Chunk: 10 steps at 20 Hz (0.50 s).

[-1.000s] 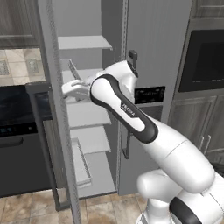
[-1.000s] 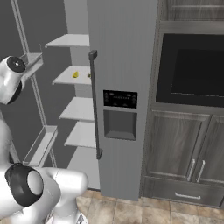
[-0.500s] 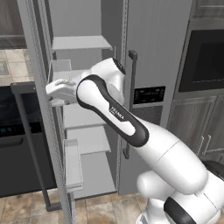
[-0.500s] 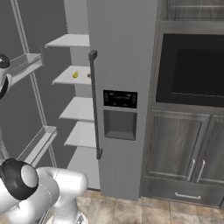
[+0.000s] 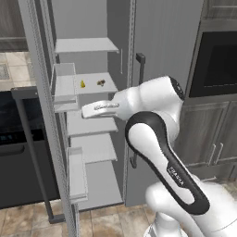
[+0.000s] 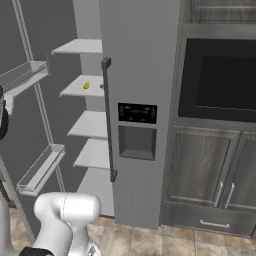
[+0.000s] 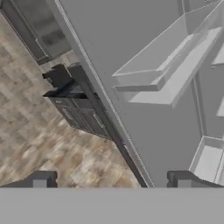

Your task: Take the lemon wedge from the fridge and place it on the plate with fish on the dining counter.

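The fridge [image 5: 162,51] stands with its left door [image 5: 42,106] swung wide, white shelves showing. The lemon wedge [image 5: 83,84] lies on the second shelf, a tiny yellow piece left of a small brown lump [image 5: 100,83]; both also appear from the right, lemon wedge [image 6: 86,85] and lump [image 6: 101,86]. My gripper [image 5: 85,111] hovers just below and in front of that shelf, pointing left toward the open door, holding nothing. In the hand view the gripper [image 7: 112,181] is open, fingertips [image 7: 41,179] far apart, facing the door's inner bins [image 7: 175,65]. The plate with fish and the dining counter are out of view.
A dark appliance with a bar handle [image 5: 28,139] stands left of the open door. A wall oven [image 6: 220,80] and grey cabinets [image 6: 210,170] sit right of the fridge. The closed right door carries a long handle [image 6: 107,120] and black dispenser panel [image 6: 137,114].
The fridge's left door has swung wider open. My hand has come off the door edge and moved right and a little lower, and its fingers have spread.
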Tool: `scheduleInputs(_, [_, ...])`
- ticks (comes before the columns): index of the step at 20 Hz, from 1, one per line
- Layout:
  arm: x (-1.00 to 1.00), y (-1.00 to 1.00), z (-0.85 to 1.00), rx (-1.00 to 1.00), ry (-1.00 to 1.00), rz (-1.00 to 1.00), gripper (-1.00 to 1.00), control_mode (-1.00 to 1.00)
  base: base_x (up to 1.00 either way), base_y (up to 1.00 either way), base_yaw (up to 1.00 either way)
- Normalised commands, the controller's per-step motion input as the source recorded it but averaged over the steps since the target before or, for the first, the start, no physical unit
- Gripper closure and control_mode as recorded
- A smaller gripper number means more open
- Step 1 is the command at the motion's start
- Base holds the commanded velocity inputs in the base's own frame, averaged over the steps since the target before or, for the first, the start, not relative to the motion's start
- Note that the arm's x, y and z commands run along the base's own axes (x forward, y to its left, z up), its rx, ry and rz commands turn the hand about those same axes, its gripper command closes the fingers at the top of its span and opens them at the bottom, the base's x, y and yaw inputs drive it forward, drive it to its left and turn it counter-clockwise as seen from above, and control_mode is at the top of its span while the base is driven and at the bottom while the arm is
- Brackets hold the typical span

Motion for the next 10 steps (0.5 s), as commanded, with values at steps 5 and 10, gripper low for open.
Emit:
scheduleInputs(5, [-0.99,-1.00,0.00,-0.02,-0.02,-0.26,-1.00,-1.00,0.00,0.00,0.00])
scheduleInputs(10, [-0.63,-1.00,-0.24,-0.10,0.00,-0.41,-1.00,-1.00,0.00,0.00,0.00])
